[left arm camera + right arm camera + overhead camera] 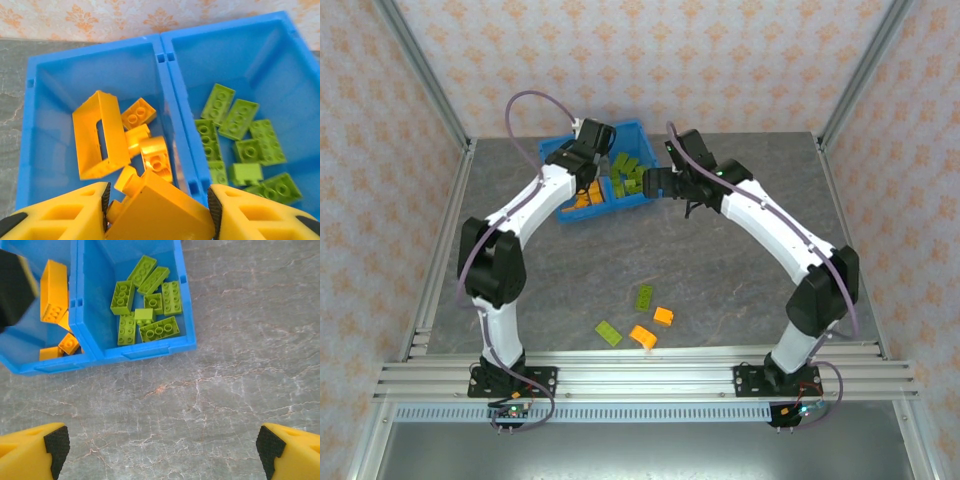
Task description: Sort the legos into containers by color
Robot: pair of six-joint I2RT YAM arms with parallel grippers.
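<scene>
Lego sort by colour: mostly done, four bricks outstanding.
Blue bin: left compartment holds the sorted orange bricks, right compartment the sorted green bricks — no mixing visible. Left gripper is opening around a large orange brick above the left compartment, not yet dropped. Right gripper hangs with jaws wide apart and empty over bare table just in front of the bin. Left to do, by my reckoning: finish releasing the brick, then fetch two loose green bricks and two loose orange bricks — all lying near the arm bases, well apart from the bin.
</scene>
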